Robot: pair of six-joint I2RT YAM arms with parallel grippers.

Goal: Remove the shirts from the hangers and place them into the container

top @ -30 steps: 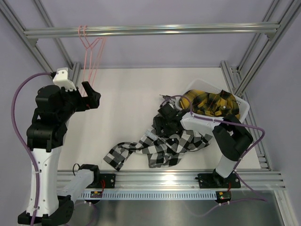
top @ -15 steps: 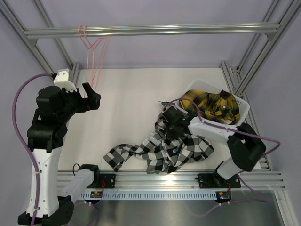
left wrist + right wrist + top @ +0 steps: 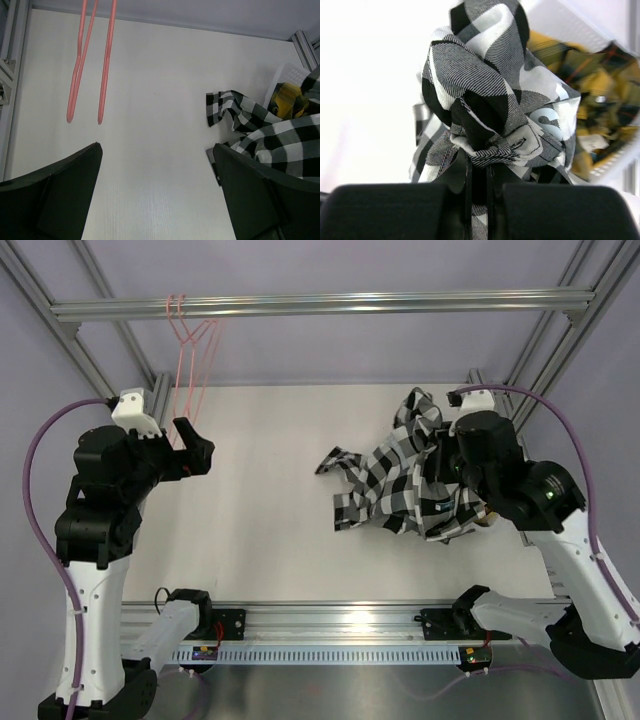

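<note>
Left side: two empty pink hangers (image 3: pixel 106 60) hang from the grey aluminium rail (image 3: pixel 320 305), above the far left part of the white table (image 3: pixel 270 490). The left gripper (image 3: pixel 156 148) is raised just below and beside them, jaws spread wide, holding nothing and not touching the hangers.

Centre: bare tabletop. One sleeve of the black-and-white shirt (image 3: pixel 400 485) reaches out to the left; whether its end rests on the table cannot be told.

Right side: the right gripper (image 3: pixel 477 175) is raised, jaws pinched together on a bunched fold of the black-and-white shirt, and the rest of the cloth hangs below it. In the overhead view this hanging cloth and the right arm cover nearly all of the container (image 3: pixel 570 25). The wrist views show its white perforated wall behind the shirt, with the yellow-and-black shirt (image 3: pixel 600 85) crumpled inside. The black-and-white shirt is not yet in the container.
</note>
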